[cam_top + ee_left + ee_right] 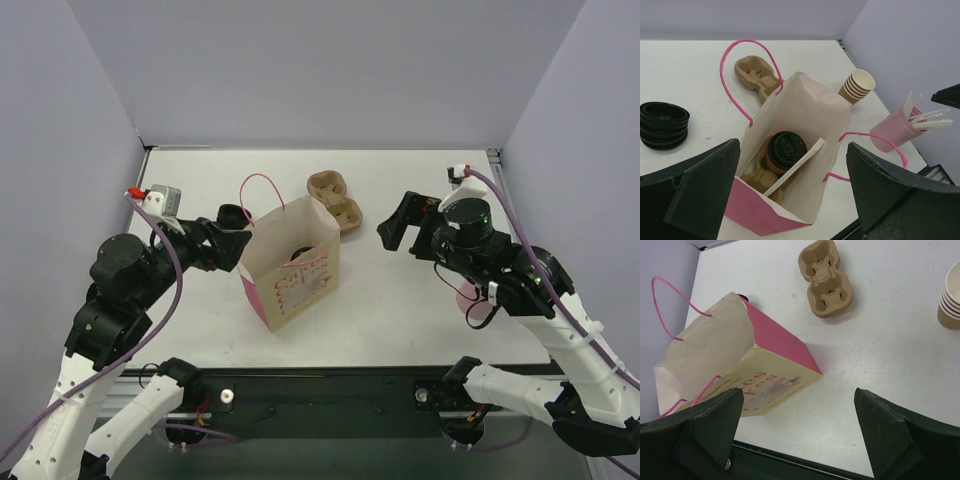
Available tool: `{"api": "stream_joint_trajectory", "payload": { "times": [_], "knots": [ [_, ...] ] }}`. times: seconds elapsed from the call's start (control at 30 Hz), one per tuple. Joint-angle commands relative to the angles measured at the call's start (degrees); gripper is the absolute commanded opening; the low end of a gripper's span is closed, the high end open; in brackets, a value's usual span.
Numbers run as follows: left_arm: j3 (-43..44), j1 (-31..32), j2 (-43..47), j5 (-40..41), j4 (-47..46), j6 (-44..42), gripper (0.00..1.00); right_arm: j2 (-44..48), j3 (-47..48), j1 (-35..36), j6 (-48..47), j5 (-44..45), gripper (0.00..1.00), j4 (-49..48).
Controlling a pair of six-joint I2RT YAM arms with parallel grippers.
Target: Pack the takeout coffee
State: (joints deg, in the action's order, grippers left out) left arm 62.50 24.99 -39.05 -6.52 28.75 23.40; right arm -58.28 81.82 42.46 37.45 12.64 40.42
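The takeout coffee point(786, 150), a brown cup with a black lid, stands inside the pink and cream paper bag point(807, 112), in a cardboard cup holder point(756, 180). A white wrapped stick point(795, 167) leans beside it. In the top view the lid point(300, 252) shows through the bag's open mouth point(295, 275). My left gripper point(232, 243) is open and empty at the bag's left side, above its mouth in the left wrist view point(794, 197). My right gripper point(400, 225) is open and empty, right of the bag and above bare table point(800, 435).
A second cardboard cup holder point(335, 200) lies behind the bag. A stack of black lids point(664, 125) sits left of the bag. A stack of lidless tan cups point(857, 86) and a pink cup of white sticks point(895, 130) stand to the right.
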Motion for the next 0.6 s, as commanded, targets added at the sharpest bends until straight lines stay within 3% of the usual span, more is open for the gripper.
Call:
{"api": "stream_joint_trajectory", "payload": {
  "times": [0.0, 0.57],
  "knots": [
    [-0.3, 0.0, 0.6, -0.8, -5.0, 1.8, 0.97, 2.2, -1.5, 0.2, 0.0, 1.8, 1.00, -4.7],
    [-0.7, 0.1, -0.8, -2.2, -7.0, 1.2, 0.97, 3.3, -3.1, 0.1, 0.1, 4.1, 1.00, -5.4]
  ]
}}
